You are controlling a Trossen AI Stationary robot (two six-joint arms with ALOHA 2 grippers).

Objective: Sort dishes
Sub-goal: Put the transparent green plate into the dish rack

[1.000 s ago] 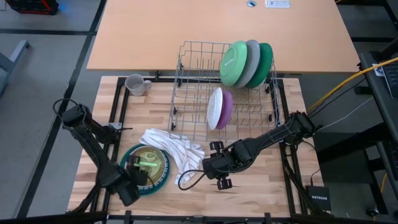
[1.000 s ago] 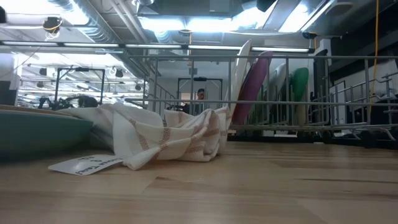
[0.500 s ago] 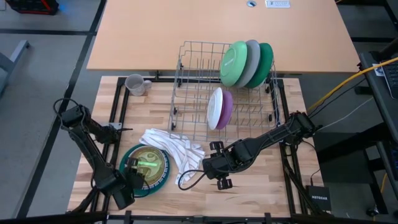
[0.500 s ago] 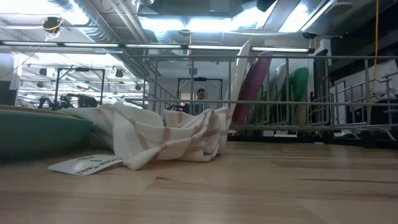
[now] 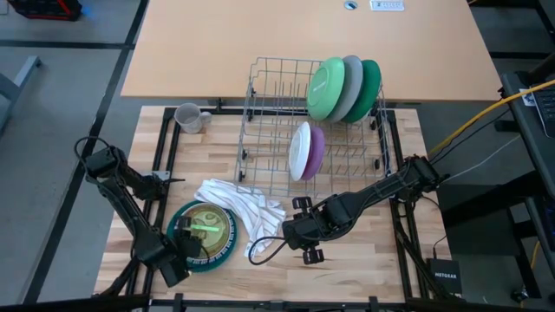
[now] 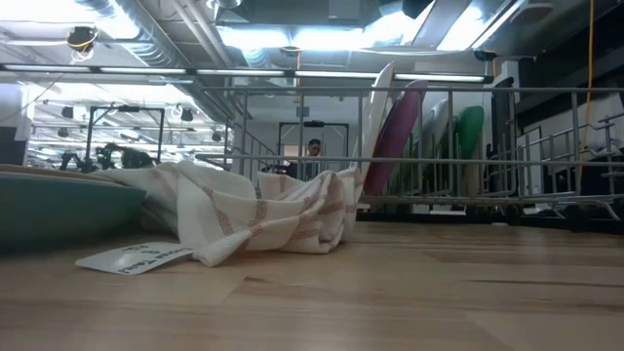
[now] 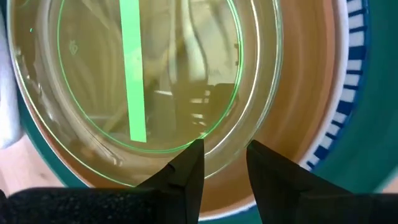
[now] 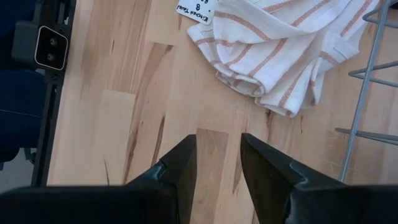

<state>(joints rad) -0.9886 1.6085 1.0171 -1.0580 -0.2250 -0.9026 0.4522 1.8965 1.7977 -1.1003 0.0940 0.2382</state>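
A stack of dishes sits at the table's near left: a teal plate [image 5: 227, 249], a blue-and-white-rimmed plate [image 7: 351, 81], a brown bowl [image 7: 298, 99] and a clear glass bowl [image 5: 208, 227] on top. My left gripper [image 5: 189, 245] is open at the stack's near-left rim, its fingers on either side of the glass bowl's rim [image 7: 224, 152]. My right gripper [image 5: 288, 234] is open and empty over bare wood. Green [image 5: 325, 87], grey [image 5: 351, 87] and teal [image 5: 371, 87] plates and white [image 5: 300, 149] and purple [image 5: 316, 149] plates stand on edge in the wire rack [image 5: 269, 113]. A grey mug [image 5: 188, 117] stands at the far left. My left gripper comes at the stack from above, slanting from the table's near left. One finger [image 7: 186, 171] is over the glass bowl's inside and the other [image 7: 270, 171] is outside its rim, over the brown bowl. I cannot tell whether either finger touches the rim.
A crumpled white cloth with stripes [image 5: 243, 208] lies between the stack and the rack, with a paper label [image 8: 196, 9] at its near side. The black table frame [image 8: 37, 43] runs along the near edge. A person [image 6: 314, 148] stands far behind the table.
My left arm's wrist has shifted a little toward the table's left edge while the fingertips have stayed at the stack's rim. The dishes and the cloth have not moved.
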